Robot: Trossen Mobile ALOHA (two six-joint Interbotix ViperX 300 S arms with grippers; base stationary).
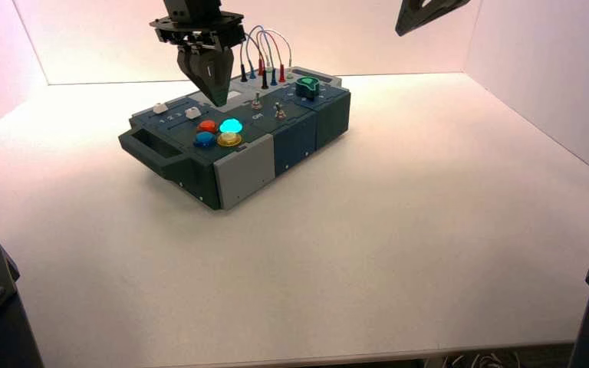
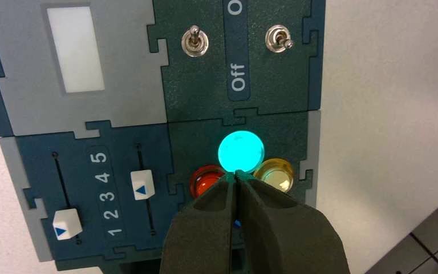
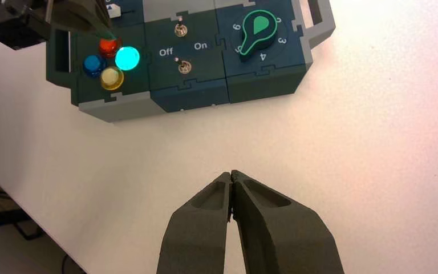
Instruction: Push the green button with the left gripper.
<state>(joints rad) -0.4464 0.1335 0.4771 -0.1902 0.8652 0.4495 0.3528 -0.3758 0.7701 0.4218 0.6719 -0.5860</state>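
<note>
The green button (image 1: pixel 231 125) glows bright teal among the red (image 1: pixel 207 126), blue (image 1: pixel 204 139) and yellow (image 1: pixel 229 139) buttons at the box's near left corner. My left gripper (image 1: pixel 218 98) is shut and empty, its wedge pointing down, and it hangs a little above the box just behind the buttons. In the left wrist view its tip (image 2: pixel 236 174) lies at the edge of the lit green button (image 2: pixel 240 151), between the red (image 2: pixel 205 180) and yellow (image 2: pixel 274 174) ones; the blue one is almost hidden. My right gripper (image 3: pixel 231 174) is shut, raised at the far right (image 1: pixel 429 11).
The box (image 1: pixel 245 165) stands turned on the white table. It carries two sliders (image 2: pixel 142 184), a white window (image 2: pixel 75 48), two toggle switches (image 2: pixel 195 41) beside the "Off" lettering, a dark-green knob (image 3: pixel 258 33) and looped wires (image 1: pixel 264 54) at the back.
</note>
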